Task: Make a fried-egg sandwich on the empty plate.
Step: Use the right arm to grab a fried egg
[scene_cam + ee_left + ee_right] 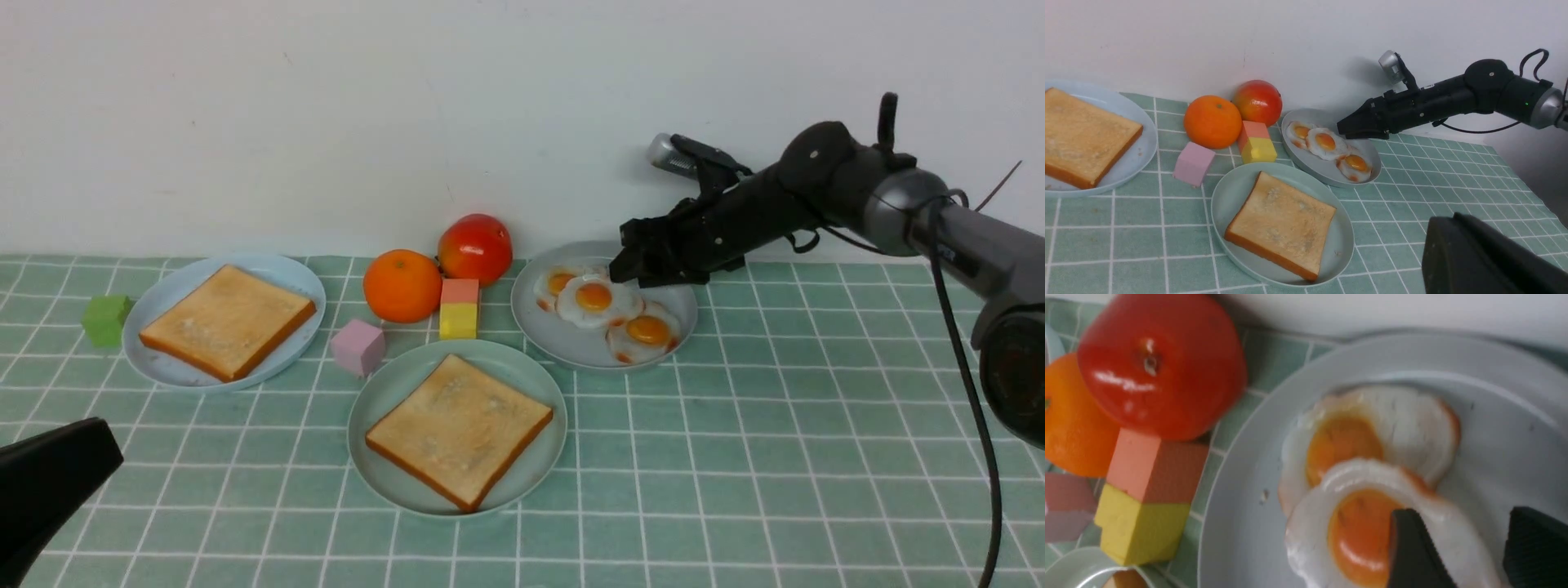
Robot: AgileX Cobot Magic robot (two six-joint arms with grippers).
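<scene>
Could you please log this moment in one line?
Green plate: one toast | eggs: three, grey plate | right gripper: open, above eggs | sandwich: unfinished

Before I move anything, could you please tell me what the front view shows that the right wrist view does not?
Only the front view: the green block and the toast on the light-blue plate.
Only the right wrist view: none of the tabletop things.
Both: the orange, the tomato, the grey plate and the right gripper.

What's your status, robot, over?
Right hand open above the fried eggs, nothing gripped. One toast slice on the mint-green plate, no egg on it. Red tomato-like fruit beside grey plate.
</scene>
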